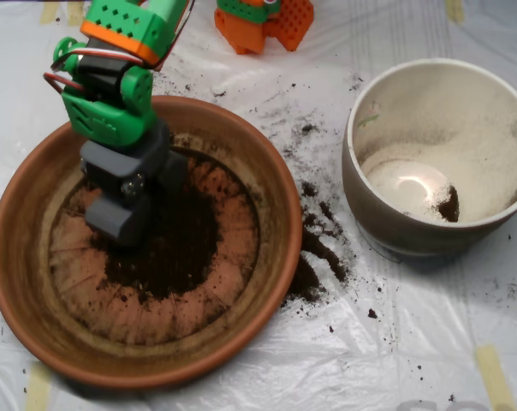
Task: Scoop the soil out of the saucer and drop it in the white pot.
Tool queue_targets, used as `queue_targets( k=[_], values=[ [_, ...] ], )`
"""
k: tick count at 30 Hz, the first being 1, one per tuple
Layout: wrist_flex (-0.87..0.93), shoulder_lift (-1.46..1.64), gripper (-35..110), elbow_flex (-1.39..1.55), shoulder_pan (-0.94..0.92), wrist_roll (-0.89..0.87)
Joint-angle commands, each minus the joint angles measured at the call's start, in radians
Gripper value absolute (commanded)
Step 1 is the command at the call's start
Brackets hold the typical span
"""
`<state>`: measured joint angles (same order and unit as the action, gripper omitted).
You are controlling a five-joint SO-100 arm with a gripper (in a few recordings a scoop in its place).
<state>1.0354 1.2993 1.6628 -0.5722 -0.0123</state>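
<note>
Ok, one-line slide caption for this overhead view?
Claw down in the saucer on the soil; white pot nearly empty.

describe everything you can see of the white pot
The white pot is a round, deep container standing upright at the right of the picture, apart from the saucer on its left. Its inside is off-white and dusty, its outer wall grey-beige, with a small greenish mark near the left of the rim. It is nearly empty: one small clump of dark soil lies at the bottom, beside a bright glare spot. It rests on the white sheet, with spilled soil scattered between it and the saucer.
</note>
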Motion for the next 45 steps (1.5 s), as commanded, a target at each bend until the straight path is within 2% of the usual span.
queue_targets(
  k=[1, 14, 22, 36, 45],
  values=[
    [0.018, 0.029, 0, -0.015, -0.003, 0.014],
    [0.109, 0.06, -1, -0.092, 0.023, 0.074],
    [0.207, 0.253, -1, -0.097, 0.092, 0.06],
    [0.324, 0.637, -1, -0.072, 0.342, 0.107],
    [0.405, 0.661, -1, -0.216, 0.549, 0.14]
  ],
)
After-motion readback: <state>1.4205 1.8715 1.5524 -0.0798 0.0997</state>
